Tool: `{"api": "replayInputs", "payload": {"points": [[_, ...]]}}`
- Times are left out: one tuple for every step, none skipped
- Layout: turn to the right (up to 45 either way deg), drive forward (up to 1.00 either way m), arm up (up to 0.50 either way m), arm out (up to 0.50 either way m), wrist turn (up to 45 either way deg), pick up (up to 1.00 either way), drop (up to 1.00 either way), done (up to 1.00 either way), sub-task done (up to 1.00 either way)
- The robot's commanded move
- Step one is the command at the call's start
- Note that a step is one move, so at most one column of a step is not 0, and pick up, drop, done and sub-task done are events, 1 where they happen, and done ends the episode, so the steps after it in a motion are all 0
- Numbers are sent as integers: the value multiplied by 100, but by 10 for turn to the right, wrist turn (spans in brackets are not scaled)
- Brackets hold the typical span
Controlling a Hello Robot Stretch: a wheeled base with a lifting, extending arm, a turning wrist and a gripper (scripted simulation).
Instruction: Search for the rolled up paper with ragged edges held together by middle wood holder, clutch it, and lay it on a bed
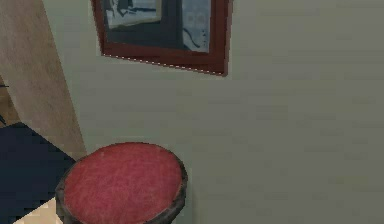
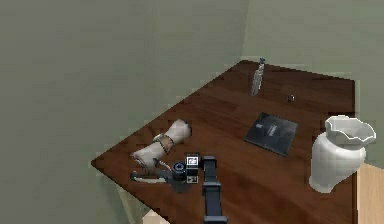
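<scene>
Arm side view: tool is being pictured at rolled paper on the counter (hold cannot be told); mid-roll grasp is being advised.

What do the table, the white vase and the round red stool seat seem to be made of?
Table: looks like dark wood, reddish-brown with a faint sheen.
White vase: probably glazed ceramic, smooth, with a wavy rim.
Stool seat: seemingly red fabric, speckled and matte.

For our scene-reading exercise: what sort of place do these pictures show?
Likely a furnished room in a house: a framed picture, a wooden table bearing a white vase, a red round stool.
</scene>
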Motion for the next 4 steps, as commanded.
{"api": "replayInputs", "payload": {"points": [[0,0,10,0,0,0,0,0,0],[0,0,18,0,0,0,0,0,0],[0,0,0,0,-450,0,0,0,0],[0,0,0,0,-390,0,0,0,0]]}}
